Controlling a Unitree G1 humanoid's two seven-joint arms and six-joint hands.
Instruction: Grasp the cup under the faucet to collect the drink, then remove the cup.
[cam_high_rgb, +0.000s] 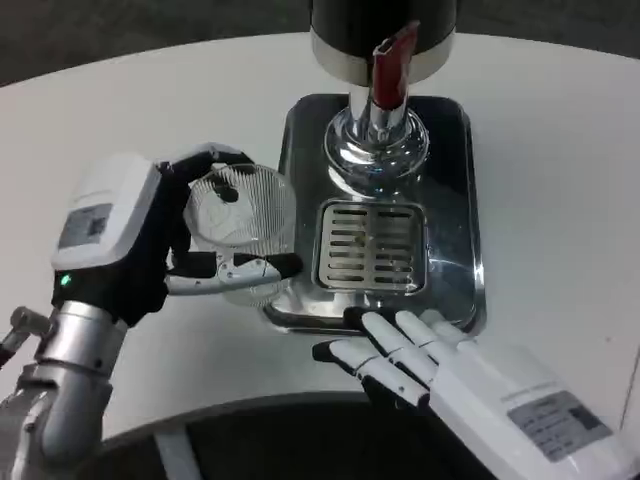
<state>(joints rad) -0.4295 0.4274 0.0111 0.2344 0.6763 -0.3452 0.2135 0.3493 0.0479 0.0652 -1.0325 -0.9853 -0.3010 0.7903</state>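
The cup (243, 232), a clear ribbed glass, sits wrapped in the left hand (135, 238), whose dark fingers curl around its far side while a white-and-black finger crosses its near wall; it looks empty, and it is just left of the steel drip tray (450, 180), its right edge reaching over the tray's left rim. Its base hangs above the white table (560, 150), though how far I cannot tell. The step in hand, as I judge it, is carrying the glass rightward onto the slotted grate (368, 246), so that its mouth stands below the faucet (376, 120) of the dark dispenser (380, 25) with its red lever (392, 62). To do that well, the hand should keep the glass upright and high enough to pass the tray's raised rim, then set it down in the middle of the grate under the chrome spout rather than at the grate's near edge. The grip looks firm and should not be loosened until the base sits flat. The right hand (440, 375) is held well above the table at the tray's near edge, fingers spread and holding nothing, its tips clear of the rim; it seems free to reach up for the lever once the glass is in place
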